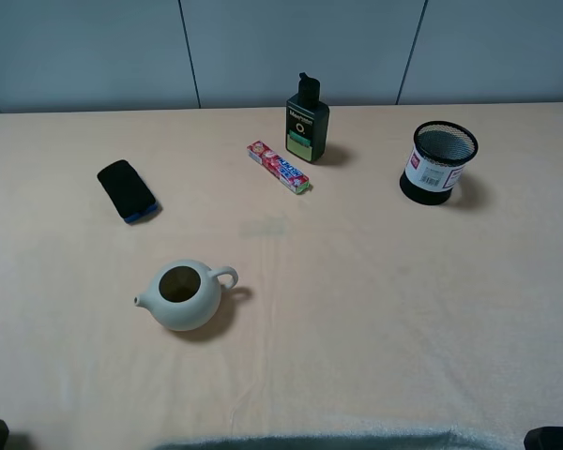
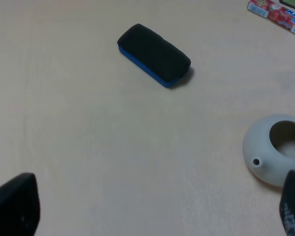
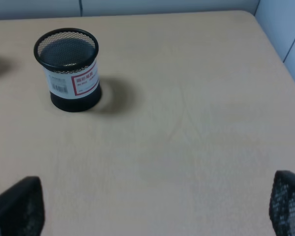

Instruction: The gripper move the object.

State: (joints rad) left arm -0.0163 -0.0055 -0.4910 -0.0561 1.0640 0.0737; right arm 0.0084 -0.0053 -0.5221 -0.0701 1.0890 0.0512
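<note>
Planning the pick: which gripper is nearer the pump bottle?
Hard to call: the pump bottle stands far-centre, only partly in the left wrist view. Left gripper overlooks the teapot, right gripper the mesh cup.

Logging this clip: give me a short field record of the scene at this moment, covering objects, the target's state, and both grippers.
surface: table with a beige cover
target: pump bottle, upright near the far edge, untouched
beside target: red snack pack, lying flat, apart from it
far right: black mesh cup, upright, nothing visible inside
left side: black whiteboard eraser with a blue edge, lying flat
near side: pale teapot, no lid on it
left gripper: open, holding nothing, over bare cover
right gripper: open, holding nothing, short of the mesh cup
</note>
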